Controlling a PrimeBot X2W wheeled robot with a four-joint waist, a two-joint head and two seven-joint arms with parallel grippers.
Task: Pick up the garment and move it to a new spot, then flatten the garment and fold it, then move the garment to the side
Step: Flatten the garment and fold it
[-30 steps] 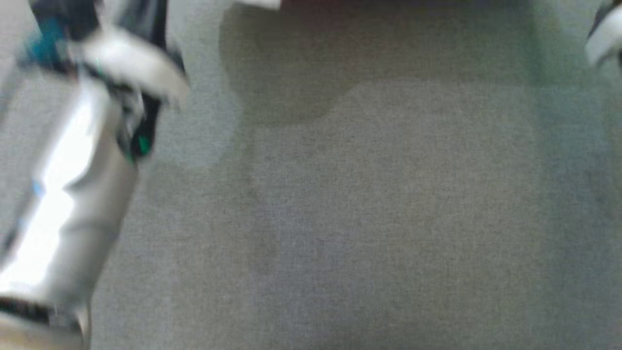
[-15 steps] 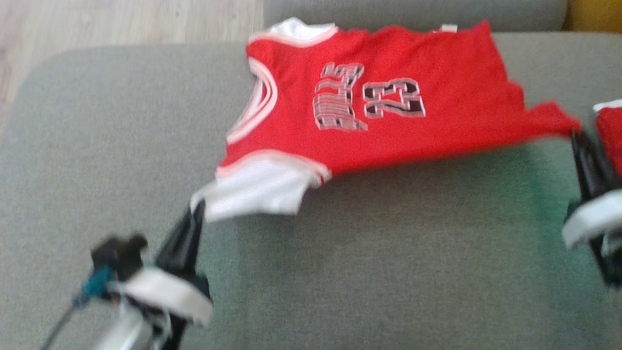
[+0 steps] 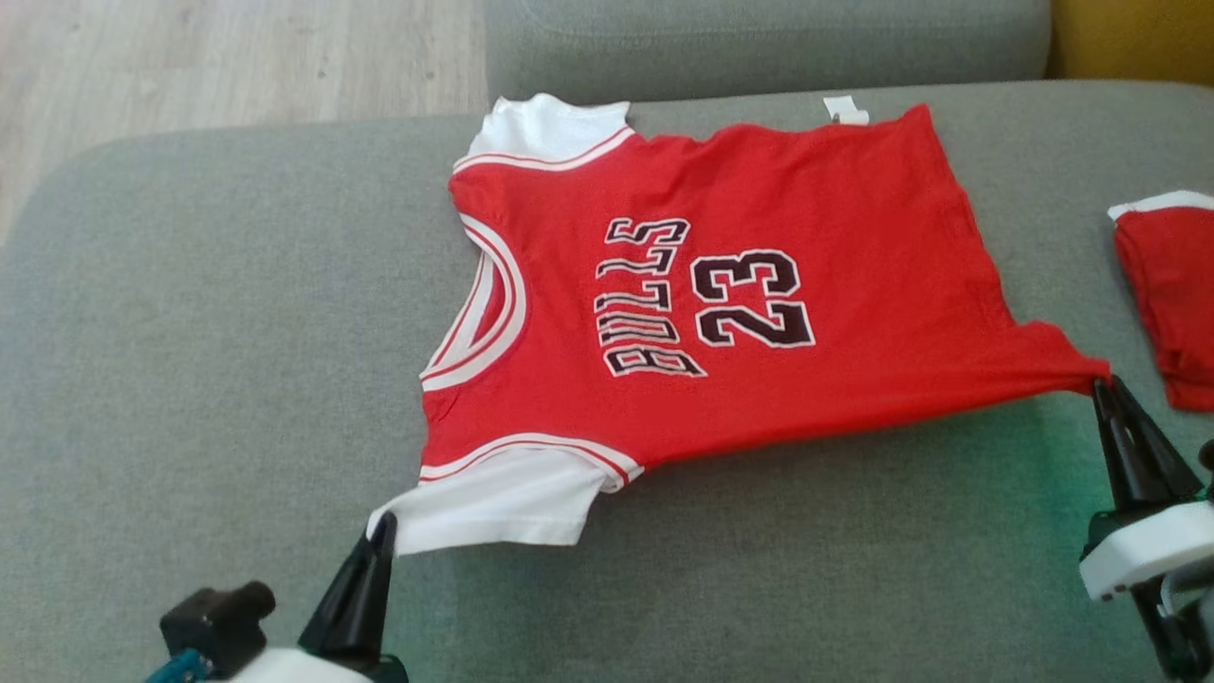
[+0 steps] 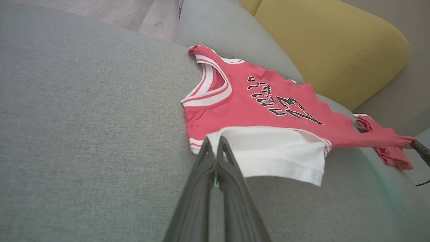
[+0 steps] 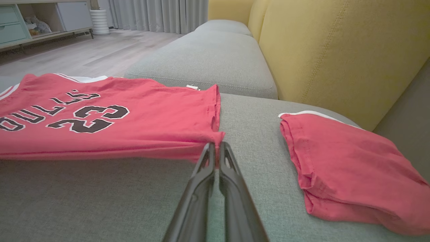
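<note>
You are getting your view back: a second ago the head camera was staring at bare, blurred cushion, and now it is settling on the red cloth basketball jersey with white sleeves, which is lying spread face-up just beyond both pincers. That is the camera moving, and the cloth too. The left pincer is clenching the corner of the near white sleeve. The right pincer is pinching the near red hem corner. The near edge is stretching taut between them while the far part is resting on the grey woven sofa cushion. To my eye you are finishing the move and heading into flattening. The body is looking smooth, though the hem is puckering toward the right pincer.

Just right of that pincer, near but apart, a folded red garment is sitting and crowding the side spot. Beyond it the mustard-yellow backrest is rising, and pale wooden floor is showing far ahead of the left pincer
</note>
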